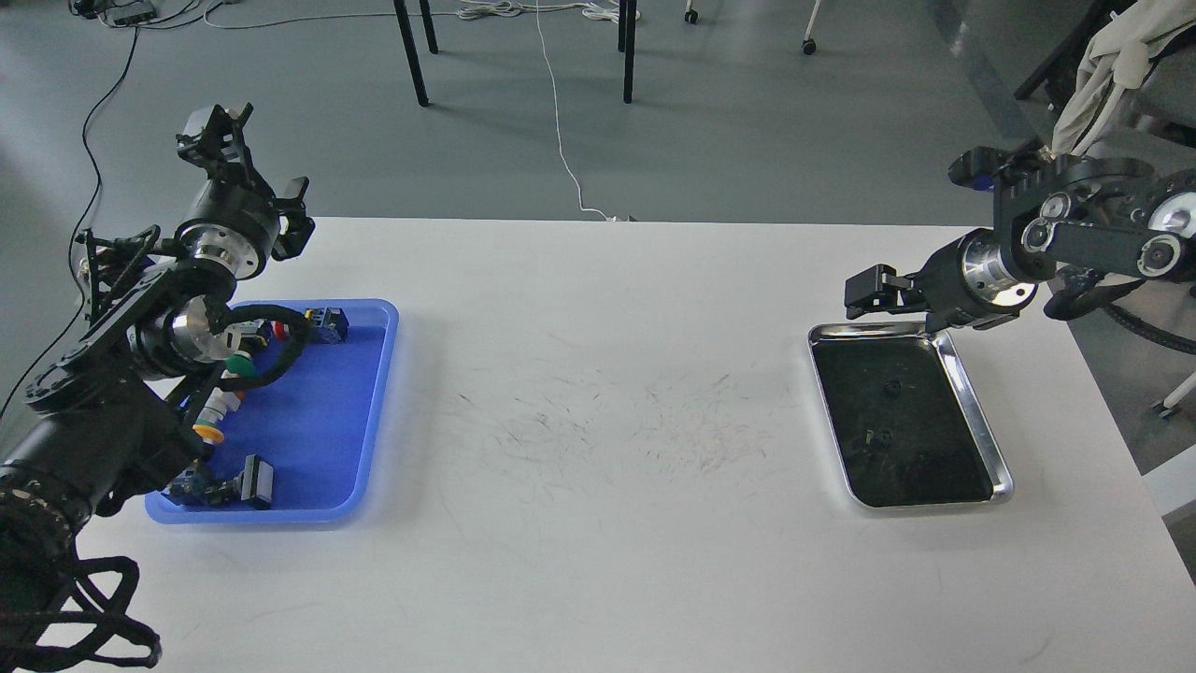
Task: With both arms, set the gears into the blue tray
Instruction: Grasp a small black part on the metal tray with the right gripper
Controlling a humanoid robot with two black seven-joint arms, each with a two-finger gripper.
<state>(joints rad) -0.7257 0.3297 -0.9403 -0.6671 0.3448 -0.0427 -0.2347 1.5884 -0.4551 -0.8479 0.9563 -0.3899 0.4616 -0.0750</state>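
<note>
Nothing moved yet — both gears lie in the silver tray, blue tray gearless; both tools stand open.

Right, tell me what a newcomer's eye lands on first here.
The bright blue tray at the table's left, holding coloured push-button switches. Then the silver tray at the right, with two tiny gears on its dark bottom. The left gripper and right gripper hover near them.
</note>
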